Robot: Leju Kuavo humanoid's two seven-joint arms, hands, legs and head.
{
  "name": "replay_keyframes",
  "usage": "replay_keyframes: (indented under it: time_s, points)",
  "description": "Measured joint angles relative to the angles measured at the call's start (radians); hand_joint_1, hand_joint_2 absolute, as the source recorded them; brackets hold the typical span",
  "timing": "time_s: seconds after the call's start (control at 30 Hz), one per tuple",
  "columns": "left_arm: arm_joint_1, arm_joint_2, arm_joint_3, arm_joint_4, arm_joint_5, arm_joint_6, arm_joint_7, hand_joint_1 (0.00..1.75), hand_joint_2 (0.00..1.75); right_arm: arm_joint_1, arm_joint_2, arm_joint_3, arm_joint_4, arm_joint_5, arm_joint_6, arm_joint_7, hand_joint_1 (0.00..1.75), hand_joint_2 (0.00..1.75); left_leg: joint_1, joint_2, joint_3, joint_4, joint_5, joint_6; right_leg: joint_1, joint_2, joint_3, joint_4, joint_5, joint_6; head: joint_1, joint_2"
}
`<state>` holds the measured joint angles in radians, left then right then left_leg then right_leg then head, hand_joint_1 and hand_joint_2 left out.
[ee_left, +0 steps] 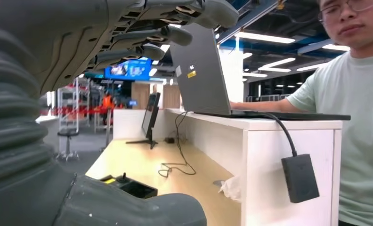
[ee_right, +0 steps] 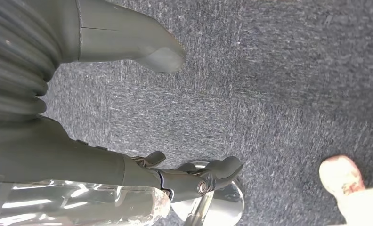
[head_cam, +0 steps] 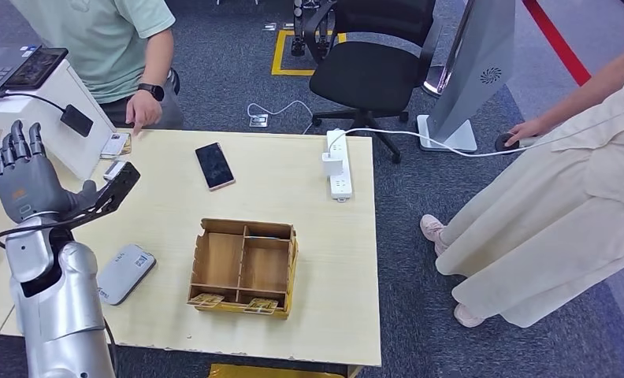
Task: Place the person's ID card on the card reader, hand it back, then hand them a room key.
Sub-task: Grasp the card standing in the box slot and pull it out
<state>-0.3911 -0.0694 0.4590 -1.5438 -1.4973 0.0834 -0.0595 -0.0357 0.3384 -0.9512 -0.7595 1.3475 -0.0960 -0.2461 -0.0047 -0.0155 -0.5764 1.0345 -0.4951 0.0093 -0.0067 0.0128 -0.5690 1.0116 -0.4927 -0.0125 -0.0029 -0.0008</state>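
Both hands empty: left hand point(head_cam: 21, 175) above table point(head_cam: 309, 315) edge.

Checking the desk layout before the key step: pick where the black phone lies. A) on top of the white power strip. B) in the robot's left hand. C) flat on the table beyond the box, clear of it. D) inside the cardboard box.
C: in the head view the black phone lies flat on the table, beyond the cardboard box and apart from it.

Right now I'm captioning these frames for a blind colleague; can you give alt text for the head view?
The robot's left hand is raised, fingers spread and holding nothing, over a pale wooden table. On the table lie a divided wooden box, a phone, a grey card reader and a power strip; a person's hand touches the far edge.
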Motion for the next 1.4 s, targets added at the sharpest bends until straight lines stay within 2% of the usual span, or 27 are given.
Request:
replay_keyframes:
  time_s: [0.33,0.63,0.9,1.17,1.4]
  points:
    - [0.146,0.102,-0.02,-0.014,-0.013,0.042,-0.013,0.0,1.75,0.0,0.0,0.024,-0.009,-0.048,-0.007,0.035,0.0,1.75,0.0,0.0,0.0,0.0,0.0,0.0,0.0,0.0,0.0,0.0,0.0,0.0,0.0,0.0]
    - [0.245,0.165,-0.031,-0.06,-0.005,0.051,-0.077,0.0,1.75,0.0,0.0,0.018,-0.009,-0.044,-0.005,0.022,0.0,1.75,0.0,0.0,0.0,0.0,0.0,0.0,0.0,0.0,0.0,0.0,0.0,0.0,0.0,0.0]
    - [0.298,0.194,-0.034,-0.1,0.025,0.031,-0.107,0.0,1.75,0.001,0.0,0.01,-0.009,-0.037,-0.004,0.01,0.0,1.75,0.0,0.0,0.0,0.0,0.0,0.0,0.0,0.0,0.0,0.0,0.0,0.0,0.0,0.0]
    - [0.424,0.23,-0.035,-0.191,0.06,0.016,-0.137,0.0,1.75,0.001,0.0,-0.007,-0.007,-0.031,-0.007,-0.008,0.0,1.75,0.0,0.0,0.0,0.0,-0.001,-0.001,0.0,0.001,0.0,0.0,-0.002,-0.002,0.0,0.0]
    - [0.54,0.231,-0.035,-0.256,0.046,0.03,-0.183,0.0,1.75,0.0,0.0,-0.027,-0.003,-0.031,-0.009,-0.012,0.0,1.75,0.0,0.0,0.0,-0.001,-0.001,-0.001,0.0,0.001,0.0,0.0,-0.002,-0.002,0.0,0.0]
